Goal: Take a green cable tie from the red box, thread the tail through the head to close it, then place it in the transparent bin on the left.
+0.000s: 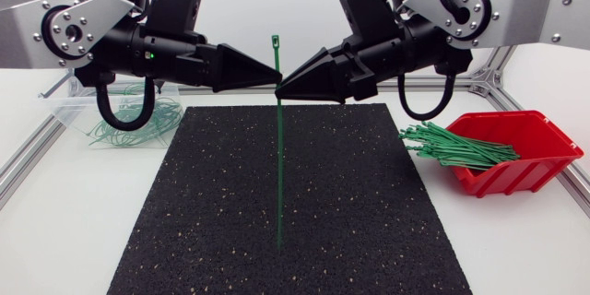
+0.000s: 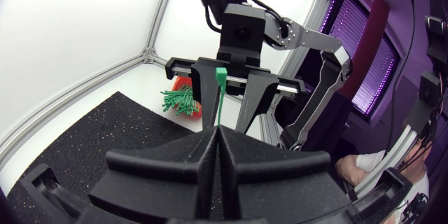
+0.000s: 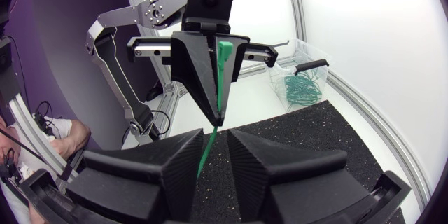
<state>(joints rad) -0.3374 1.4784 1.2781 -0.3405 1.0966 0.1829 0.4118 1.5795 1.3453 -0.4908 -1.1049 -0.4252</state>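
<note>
High over the mat, the left gripper (image 1: pixel 276 77) pinches the green cable tie (image 1: pixel 277 166) (straight, upright, head topmost). The right gripper (image 1: pixel 282 89) is narrowly parted around it.

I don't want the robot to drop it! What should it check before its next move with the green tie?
1. Left gripper shut on the green cable tie: ok.
2. Right gripper gripping it too: not ok, its fingers stand apart around the tie.
3. Tie's head free above both grippers: ok.
4. Tail hanging straight over the black mat: ok.
5. Tie closed into a loop: not ok, not yet threaded.
6. Transparent bin unblocked: ok.
</note>
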